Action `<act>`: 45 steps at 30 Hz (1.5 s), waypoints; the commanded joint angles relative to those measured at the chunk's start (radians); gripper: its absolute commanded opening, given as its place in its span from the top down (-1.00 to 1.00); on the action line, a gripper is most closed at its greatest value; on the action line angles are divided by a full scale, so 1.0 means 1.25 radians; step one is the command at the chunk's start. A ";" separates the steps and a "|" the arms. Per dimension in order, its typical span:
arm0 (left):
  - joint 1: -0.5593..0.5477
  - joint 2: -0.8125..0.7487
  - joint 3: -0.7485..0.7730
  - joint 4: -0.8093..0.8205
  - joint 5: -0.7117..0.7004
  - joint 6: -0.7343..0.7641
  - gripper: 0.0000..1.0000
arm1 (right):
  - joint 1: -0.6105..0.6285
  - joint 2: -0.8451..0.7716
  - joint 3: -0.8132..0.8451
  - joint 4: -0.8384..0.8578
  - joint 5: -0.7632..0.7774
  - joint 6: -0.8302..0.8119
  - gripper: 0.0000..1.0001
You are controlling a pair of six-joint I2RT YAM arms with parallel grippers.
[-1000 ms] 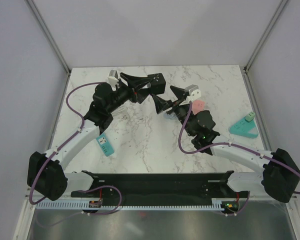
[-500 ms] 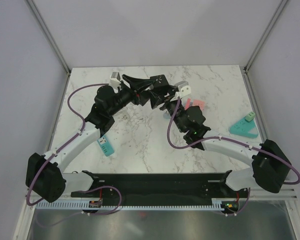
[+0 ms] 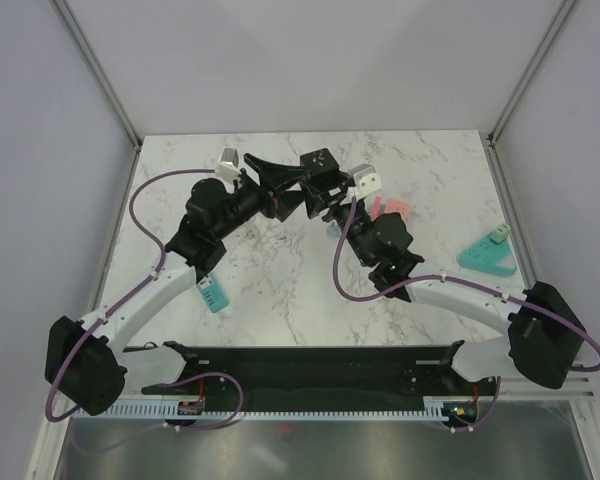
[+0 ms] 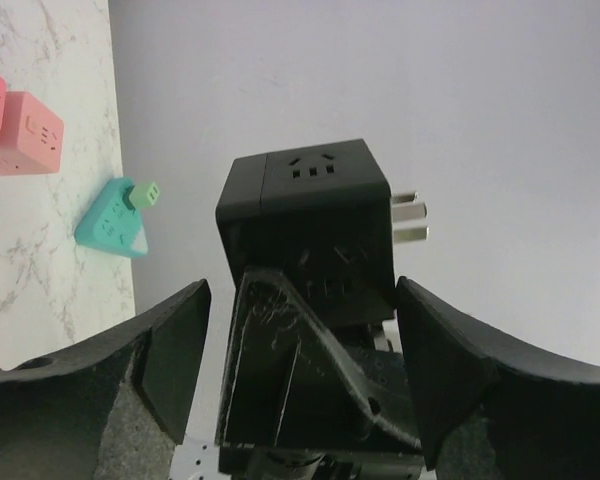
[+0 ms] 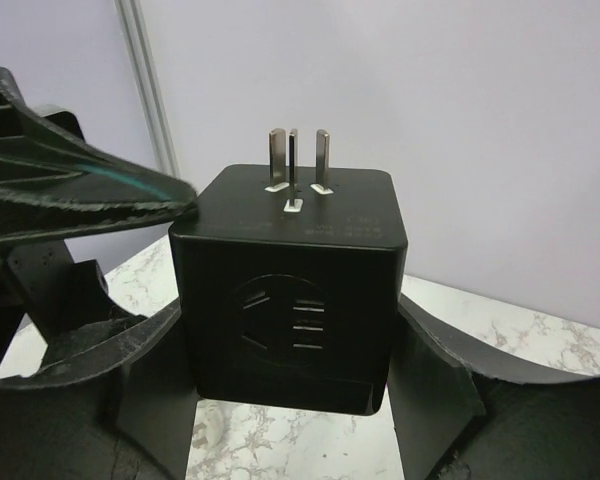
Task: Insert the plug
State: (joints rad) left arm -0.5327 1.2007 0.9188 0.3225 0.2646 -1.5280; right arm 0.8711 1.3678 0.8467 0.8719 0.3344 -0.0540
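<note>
A black cube adapter (image 3: pixel 316 160) with metal prongs hangs in the air above the far middle of the table. My right gripper (image 3: pixel 322 182) is shut on it; in the right wrist view (image 5: pixel 292 335) its fingers press both sides of the cube (image 5: pixel 292 270), prongs pointing up. My left gripper (image 3: pixel 300 190) is open with its tips level with the cube's near edge. In the left wrist view (image 4: pixel 302 285) the cube (image 4: pixel 305 200) and a right finger (image 4: pixel 280 380) sit between its spread fingers, with a thin gap on the left.
A teal triangular adapter (image 3: pixel 488 256) with a green plug lies at the right of the marble table (image 3: pixel 280 280), also in the left wrist view (image 4: pixel 115 220). Pink cubes (image 3: pixel 395 210) lie behind the right wrist. A small teal socket strip (image 3: pixel 212 292) lies under the left forearm.
My right gripper moved slightly left from the middle of the table and closed round the cube that the left gripper held. The left arm has drawn back slightly.
</note>
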 commanded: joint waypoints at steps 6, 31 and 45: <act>-0.007 -0.051 0.026 -0.064 0.074 0.256 -0.69 | -0.006 -0.109 -0.013 -0.071 -0.031 -0.015 1.00; -0.013 0.005 0.295 -0.593 0.267 0.906 -0.75 | -0.007 -0.257 0.034 -0.577 -0.209 0.043 1.00; -0.046 0.074 0.286 -0.589 0.249 0.901 -0.72 | -0.007 -0.249 0.032 -0.583 -0.245 0.071 1.00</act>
State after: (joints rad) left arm -0.5861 1.2804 1.2694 -0.4194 0.5713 -0.4427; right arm 0.8639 1.0744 0.8391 0.0933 0.0513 0.0177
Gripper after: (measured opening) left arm 0.874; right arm 0.702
